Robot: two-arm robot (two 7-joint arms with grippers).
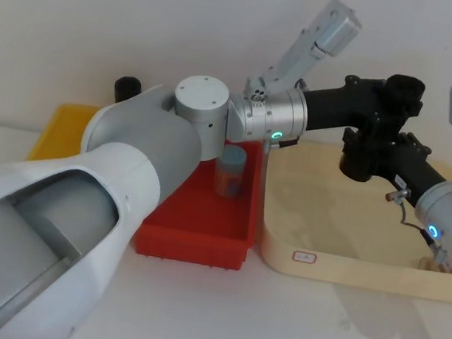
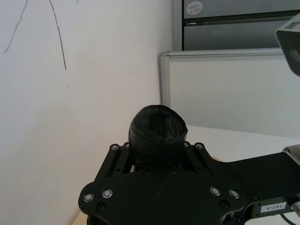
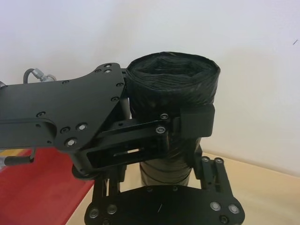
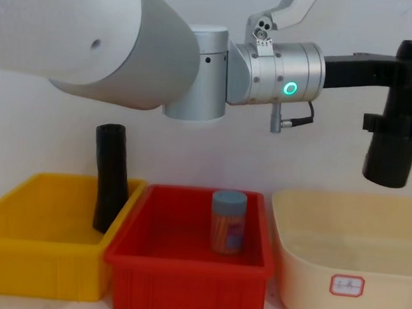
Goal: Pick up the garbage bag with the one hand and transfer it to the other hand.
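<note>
**My rig's arms**

I see bulky pale-grey shells narrowing to silver cylindrical wrists, my left green-ringed gripper (image 1: 381,100) and right blue-ringed gripper (image 1: 371,155) both black plates studded with silver screws, thin cables trailing.

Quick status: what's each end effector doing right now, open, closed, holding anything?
Left end effector: closed on the garbage bag, held upright above the beige tub.
Right end effector: still open, closing around the same garbage bag, lower down.
</note>
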